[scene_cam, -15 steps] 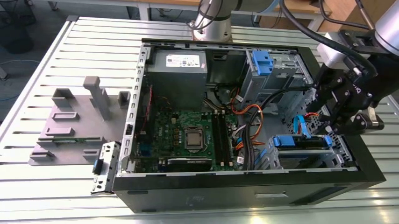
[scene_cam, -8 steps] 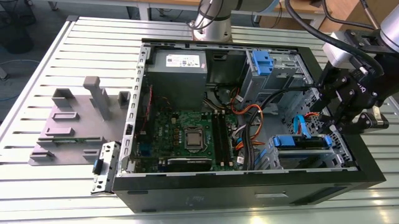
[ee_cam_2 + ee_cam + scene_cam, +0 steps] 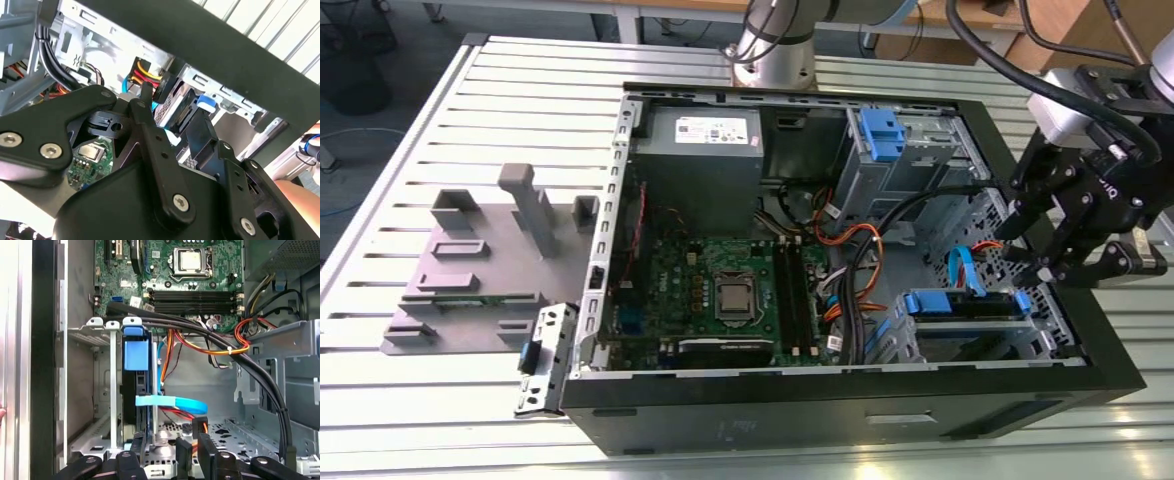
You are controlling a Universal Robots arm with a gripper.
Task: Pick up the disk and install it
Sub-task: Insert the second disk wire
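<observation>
Robotics laboratory bench: an open computer case (image 3: 854, 400) at centre on a slatted aluminium table (image 3: 400, 200), grey fixture block (image 3: 480, 270) at 9 o'clock, robot base (image 3: 774, 45) at 12 o'clock.

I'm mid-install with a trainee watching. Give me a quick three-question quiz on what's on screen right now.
1. True or false: the disk lies on the grey fixture outside the case.
2. The pincer hovers over: A) the power supply, B) the edge of the case by the drive cage, at the exterior view's right, C) the processor.
3. Fill in: in the first wrist view, the flat cable looped beside the disk's carrier is ___ in colour.

Key: 1 false, it stands in the drive cage; 2 B; 3 blue.
</observation>
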